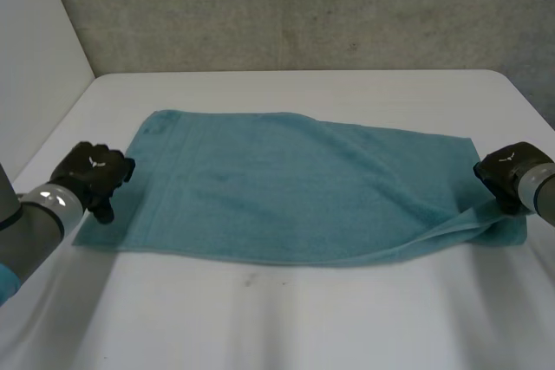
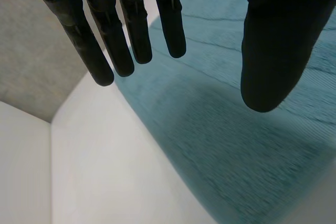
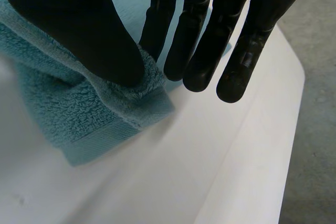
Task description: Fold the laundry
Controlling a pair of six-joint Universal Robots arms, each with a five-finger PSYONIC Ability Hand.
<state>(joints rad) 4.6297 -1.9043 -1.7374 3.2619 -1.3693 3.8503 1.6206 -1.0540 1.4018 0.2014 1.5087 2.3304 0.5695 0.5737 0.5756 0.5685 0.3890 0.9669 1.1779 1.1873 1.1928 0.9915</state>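
Mid-fold: right hand (image 1: 510,175) pinches the near right corner of the teal towel (image 1: 295,188) (thumb on top); left hand (image 1: 91,175) is spread and empty at the left edge and probably needs a grip next.

Towel (image 1: 295,184): plain teal terry, one shade throughout, with a flat woven band of the same teal along its short edge.
Worktop (image 1: 286,318): white, unpatterned, apart from one small dark speck near the towel's front edge.
Left hand (image 1: 91,175): black, with a small white mark on its back.
Right hand (image 1: 507,171): black, with the same white mark.
Left arm (image 1: 35,223): grey, a light-blue cap lower down.
Back wall (image 1: 303,6): mottled grey, faintly speckled.
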